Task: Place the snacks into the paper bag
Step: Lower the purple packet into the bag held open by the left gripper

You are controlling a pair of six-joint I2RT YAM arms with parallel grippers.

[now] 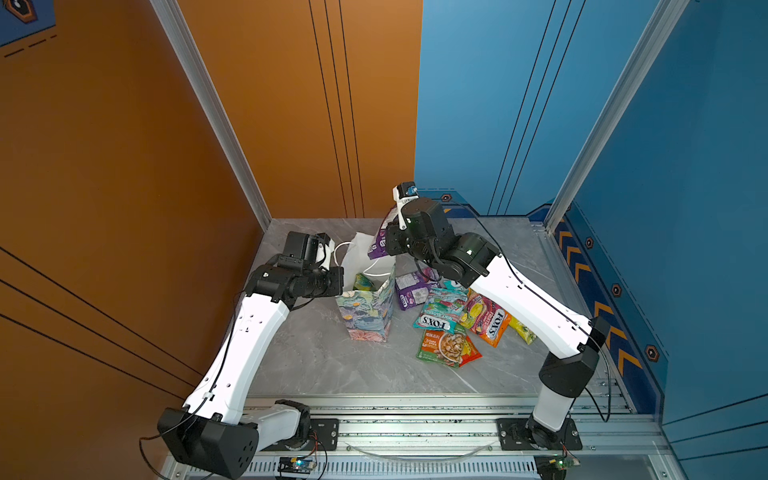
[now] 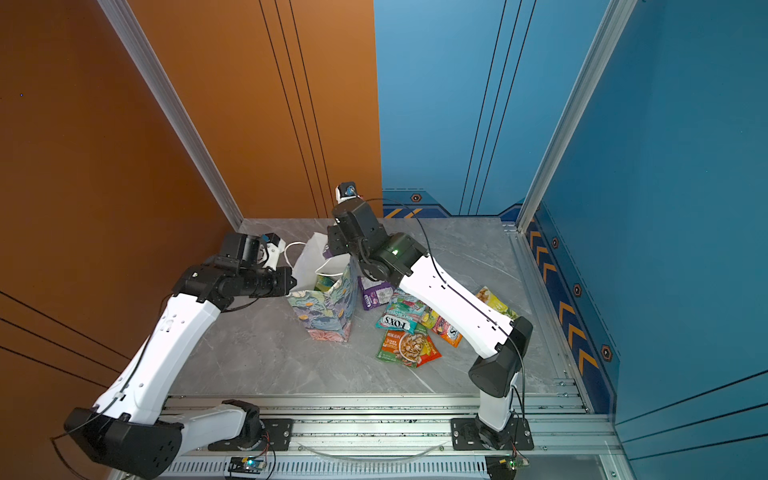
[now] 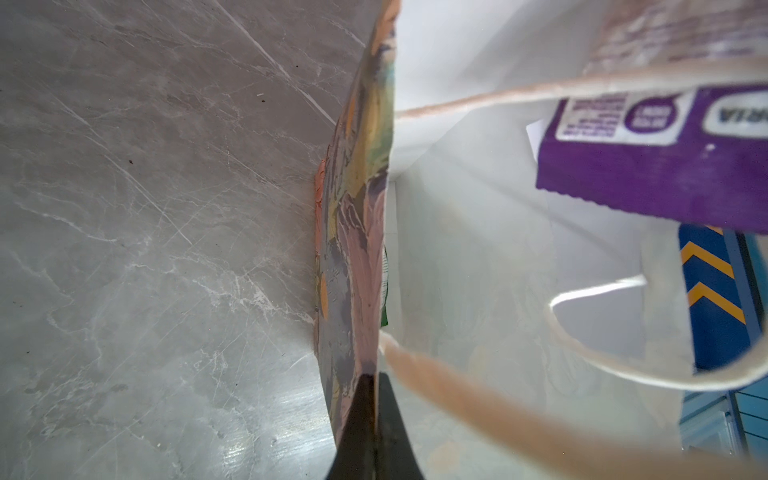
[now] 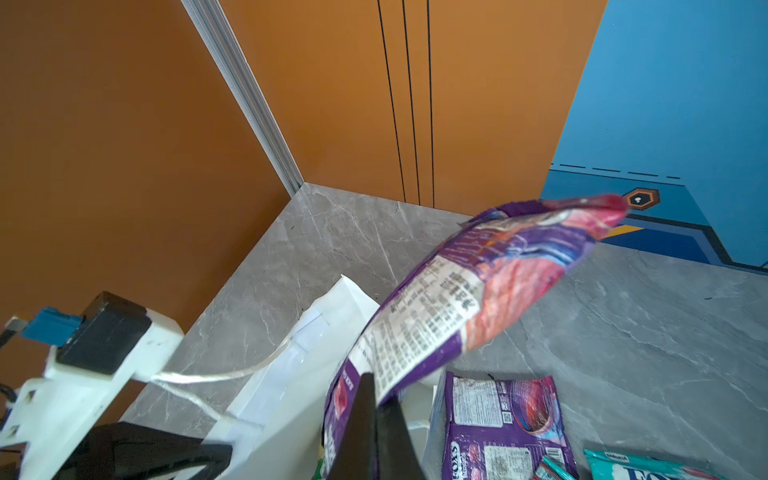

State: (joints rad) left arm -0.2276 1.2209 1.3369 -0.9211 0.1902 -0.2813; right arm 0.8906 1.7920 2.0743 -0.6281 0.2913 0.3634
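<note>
The floral paper bag (image 1: 370, 316) (image 2: 328, 313) stands upright and open in both top views. My left gripper (image 3: 376, 384) is shut on its near side wall (image 3: 357, 208), at the rim. A purple snack packet (image 4: 478, 299) (image 1: 380, 237) hangs over the bag's mouth with my right gripper (image 4: 376, 401) shut on its lower edge. Its end shows in the left wrist view (image 3: 665, 166). A green packet (image 1: 363, 282) lies inside the bag. Right of the bag lie a purple packet (image 1: 411, 291), a teal one (image 1: 440, 313), an orange one (image 1: 490, 324), a yellow-green sachet (image 1: 524, 331) and a green-orange sachet (image 1: 442, 347).
The white cord handles (image 3: 602, 361) hang loose around the bag's mouth. Orange and blue walls close off the back and sides. An aluminium rail (image 1: 415, 415) runs along the front edge of the grey marble table (image 1: 324, 357).
</note>
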